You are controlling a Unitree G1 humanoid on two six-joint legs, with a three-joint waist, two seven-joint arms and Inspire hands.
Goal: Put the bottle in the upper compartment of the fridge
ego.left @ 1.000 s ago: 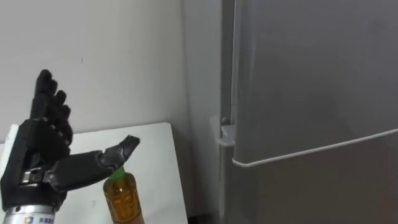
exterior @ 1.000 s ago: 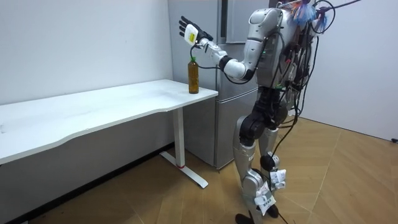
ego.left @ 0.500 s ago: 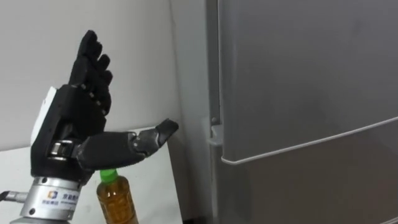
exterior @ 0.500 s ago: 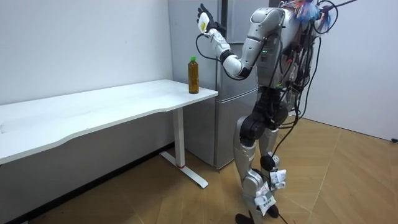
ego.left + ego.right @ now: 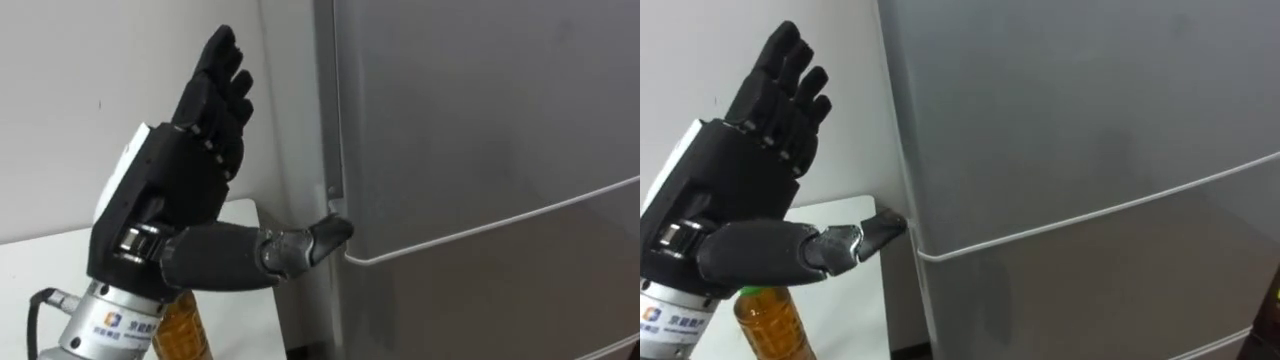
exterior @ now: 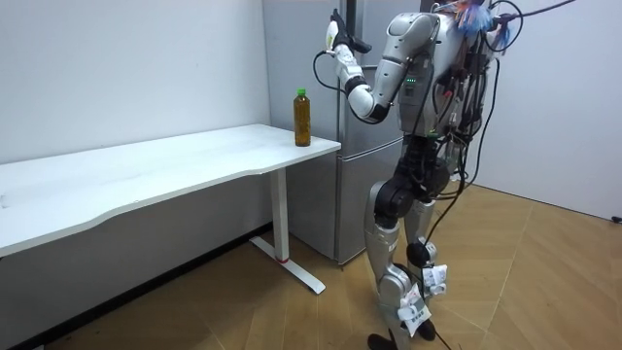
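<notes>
An amber bottle [image 6: 302,117] with a green cap stands upright at the white table's [image 6: 146,175] corner nearest the fridge. In the eye views the bottle [image 5: 182,326] [image 5: 766,322] shows low down, partly behind my wrist. My left hand [image 5: 185,185] [image 5: 745,175] [image 6: 337,29] is raised above the bottle and open, fingers straight up. Its thumb points at the left edge of the grey fridge [image 5: 480,120] [image 6: 360,185], just at the seam between the upper and lower doors. Both doors are closed.
The fridge stands right beside the table's end against a white wall [image 5: 90,70]. I stand on the wooden floor [image 6: 505,292] in front of the fridge, with the table on my left.
My left hand has risen from just above the bottle and swung right to the fridge door's edge. The bottle stays on the table. The head camera has turned a little.
</notes>
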